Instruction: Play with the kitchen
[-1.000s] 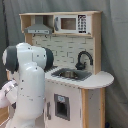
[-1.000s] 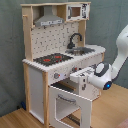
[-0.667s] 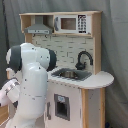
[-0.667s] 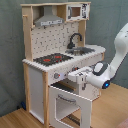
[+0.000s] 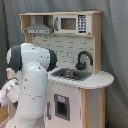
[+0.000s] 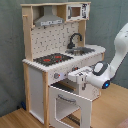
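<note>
The kitchen (image 6: 37, 82) is a tall toy of pale wood and white panels, seen in both exterior views. Its black-red stovetop (image 6: 50, 59), black faucet (image 6: 75, 39) and sink (image 6: 84, 50) sit on the counter, under a patterned back and a grey hood (image 6: 50, 21). The oven door (image 6: 70, 104) hangs open toward the front. My gripper (image 6: 80, 78) is at the kitchen's front panel just below the counter edge, above the open oven door. In the first exterior view my white arm (image 5: 31, 85) hides the stovetop and the gripper; the kitchen (image 5: 92, 100), faucet (image 5: 83, 59) and sink (image 5: 71, 75) show.
A toy microwave (image 5: 70, 23) sits on the top shelf beside the hood (image 5: 38, 26). A grey curtain (image 6: 10, 50) hangs behind the kitchen. The floor (image 6: 115, 110) is wood. My arm's elbow (image 6: 119, 47) stands at the second exterior view's right.
My gripper has shifted a little toward the kitchen's front, leftward in the second exterior view. In the first exterior view the arm has shifted right and covers more of the kitchen.
</note>
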